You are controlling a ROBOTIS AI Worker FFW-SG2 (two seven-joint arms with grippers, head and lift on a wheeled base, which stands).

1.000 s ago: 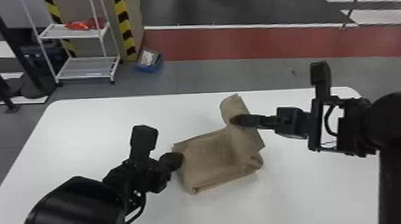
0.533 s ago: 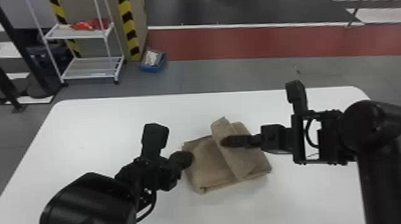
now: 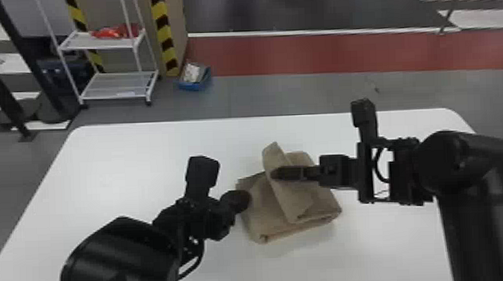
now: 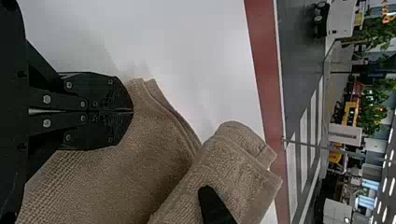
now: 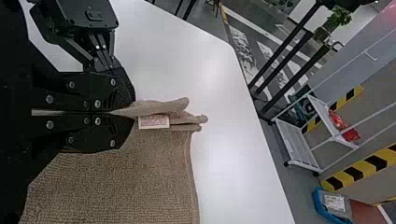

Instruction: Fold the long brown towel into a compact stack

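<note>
The brown towel [image 3: 265,217] lies folded in layers on the white table, with a raised flap [image 3: 290,200] leaning over its middle. My right gripper [image 3: 278,173] is shut on that flap; in the right wrist view the right gripper [image 5: 128,113] pinches the towel's edge [image 5: 163,107] beside a white label [image 5: 153,122]. At the left side of the stack is my left gripper [image 3: 241,200]. In the left wrist view the left gripper [image 4: 127,111] is shut, its tips against the towel [image 4: 140,154]; whether cloth is between them is hidden.
The white table [image 3: 135,162] extends around the towel on all sides. Beyond its far edge stand a white shelf rack [image 3: 117,87] and a blue bin [image 3: 194,78] on the floor. Both grippers are close together over the towel.
The right gripper has moved left and lower with the flap, which now lies more across the towel's middle. The left gripper has barely shifted relative to the towel.
</note>
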